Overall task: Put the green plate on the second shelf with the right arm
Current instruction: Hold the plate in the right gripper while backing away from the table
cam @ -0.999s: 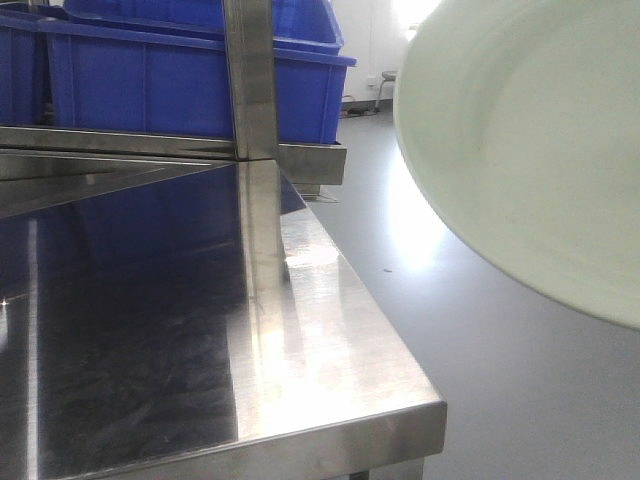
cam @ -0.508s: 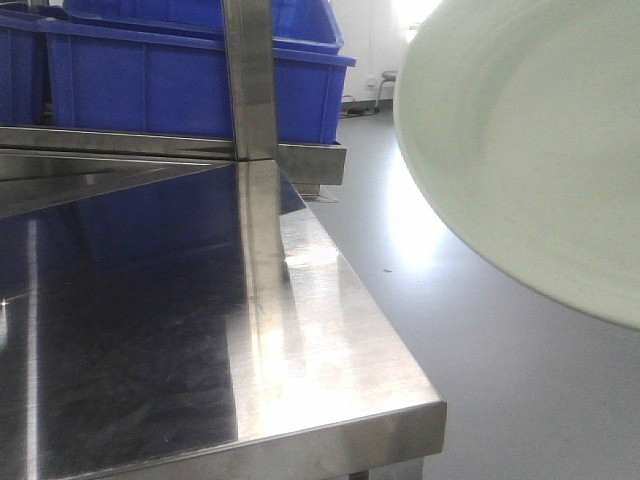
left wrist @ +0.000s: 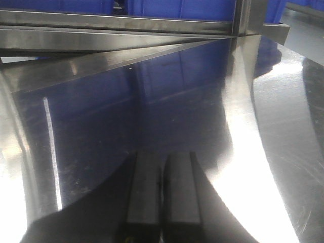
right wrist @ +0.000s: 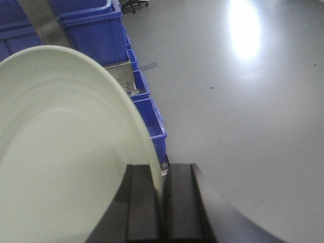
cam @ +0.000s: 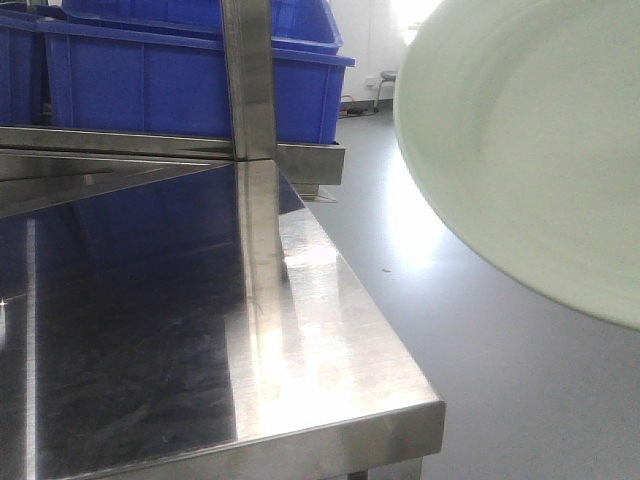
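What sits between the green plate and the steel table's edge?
Nothing; the front view shows only bare grey floor between the green plate and the steel table.

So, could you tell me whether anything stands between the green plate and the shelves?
The green plate, clamped edge-on in the right tool, hangs beside the steel rack. An upright post stands at the rack's near side, and blue crates fill the upper level.
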Controlling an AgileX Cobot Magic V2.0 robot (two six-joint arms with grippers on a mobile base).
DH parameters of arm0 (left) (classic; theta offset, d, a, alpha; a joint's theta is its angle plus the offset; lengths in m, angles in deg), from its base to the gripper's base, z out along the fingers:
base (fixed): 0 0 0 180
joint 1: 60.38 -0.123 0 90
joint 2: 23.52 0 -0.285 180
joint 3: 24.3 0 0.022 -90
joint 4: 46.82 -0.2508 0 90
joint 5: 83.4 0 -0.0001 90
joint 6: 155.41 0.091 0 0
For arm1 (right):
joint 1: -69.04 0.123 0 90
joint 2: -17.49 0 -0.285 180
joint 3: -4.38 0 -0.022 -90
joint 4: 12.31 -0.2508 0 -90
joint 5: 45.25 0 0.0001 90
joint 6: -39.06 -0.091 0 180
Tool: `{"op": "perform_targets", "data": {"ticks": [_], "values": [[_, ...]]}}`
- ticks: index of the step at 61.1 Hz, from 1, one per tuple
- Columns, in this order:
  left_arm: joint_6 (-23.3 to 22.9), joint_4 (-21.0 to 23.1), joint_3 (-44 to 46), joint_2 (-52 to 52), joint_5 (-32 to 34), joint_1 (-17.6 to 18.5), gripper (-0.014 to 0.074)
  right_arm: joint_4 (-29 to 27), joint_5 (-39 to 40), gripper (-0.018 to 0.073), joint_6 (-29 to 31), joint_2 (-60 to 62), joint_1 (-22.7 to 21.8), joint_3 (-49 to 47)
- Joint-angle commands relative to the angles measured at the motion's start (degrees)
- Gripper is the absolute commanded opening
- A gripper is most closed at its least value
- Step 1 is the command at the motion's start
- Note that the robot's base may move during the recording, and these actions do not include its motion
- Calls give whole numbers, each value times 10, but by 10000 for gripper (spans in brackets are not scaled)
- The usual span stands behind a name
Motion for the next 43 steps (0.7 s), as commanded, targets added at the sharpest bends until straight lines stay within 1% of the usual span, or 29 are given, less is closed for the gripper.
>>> {"op": "perform_targets", "data": {"ticks": [1, 43], "values": [[0, 1, -23, -12, 47, 1, 124, -6, 62, 49, -2, -1, -3, -20], [0, 1, -23, -12, 47, 1, 124, -6, 62, 49, -2, -1, -3, -20]]}}
